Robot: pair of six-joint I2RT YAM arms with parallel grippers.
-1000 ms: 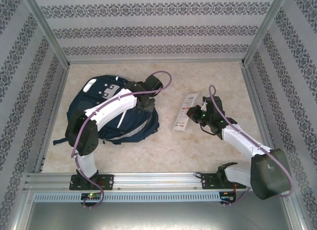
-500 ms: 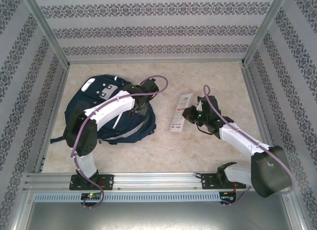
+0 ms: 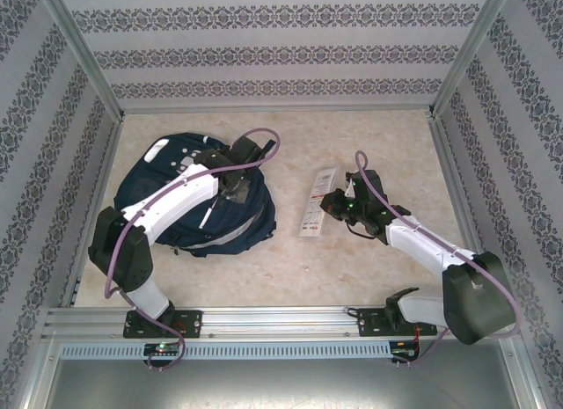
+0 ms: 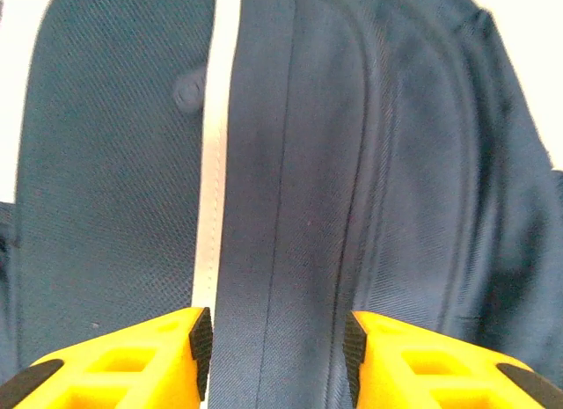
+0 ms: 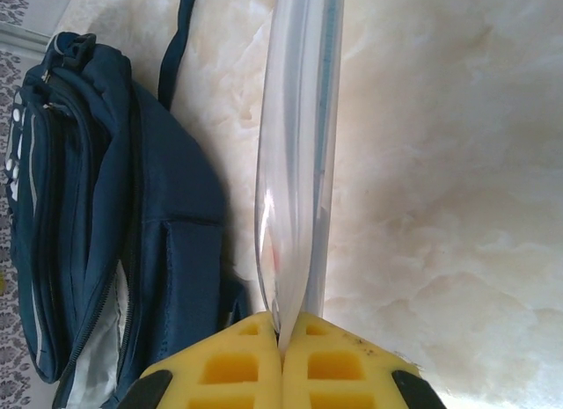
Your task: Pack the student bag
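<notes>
Both arms have shifted left since a second ago. One bag point(image 3: 163, 185) lies on the table's point(image 3: 352, 268) left half, with one flat packet point(image 3: 317, 196) beside it. The left gripper point(image 4: 277, 347) hangs with jaws apart over navy fabric. The right wrist view shows the right gripper point(image 5: 281, 334) pinching the packet's clear edge.

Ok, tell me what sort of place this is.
Probably a staged robot test booth: a marble-look table boxed in by patterned wall panels on a metal frame, with the left arm and right arm bolted to a rail at its near edge.
</notes>
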